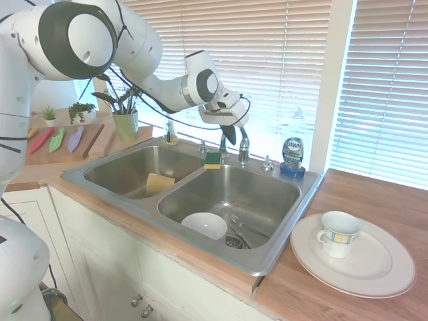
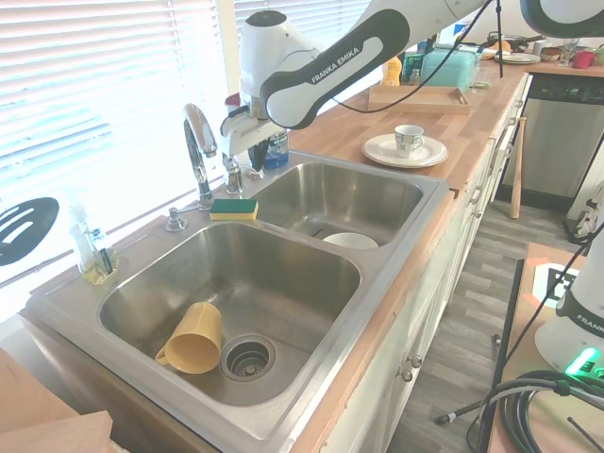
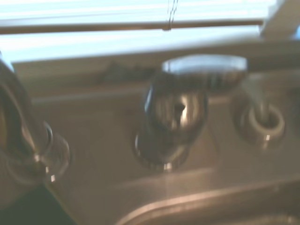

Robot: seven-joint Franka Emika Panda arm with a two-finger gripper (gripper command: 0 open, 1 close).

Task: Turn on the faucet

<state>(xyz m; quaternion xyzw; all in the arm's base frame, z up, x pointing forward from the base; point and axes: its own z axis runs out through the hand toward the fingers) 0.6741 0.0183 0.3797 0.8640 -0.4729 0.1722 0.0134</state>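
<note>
Close under the wrist camera, blurred, stands the small chrome lever handle (image 3: 174,112) of the shiny chrome faucet (image 2: 199,151), with a short chrome knob-like sprayer cap (image 3: 261,123) beside it on the sink's back ledge. From outside, the dark fingers (image 1: 229,132) of the white arm's gripper (image 1: 229,136) point down at the back ledge of the double-bowl stainless steel sink (image 1: 281,241), just above and beside that lever handle (image 1: 243,146); whether they touch it I cannot tell, nor whether they are spread or closed. The tall arched gooseneck spout rises just next to the gripper, near the divider between the two bowls. A yellow-and-green sponge (image 2: 233,208) lies on the ledge at the spout's foot. A blue dish soap bottle (image 1: 292,156) stands further along the ledge. A white bowl (image 1: 204,225) sits in one basin, a yellow mug (image 2: 193,340) lies on its side in the other. On the wooden tabletop (image 1: 374,200), a white cup (image 1: 338,233) rests on a white plate (image 1: 374,274).
</note>
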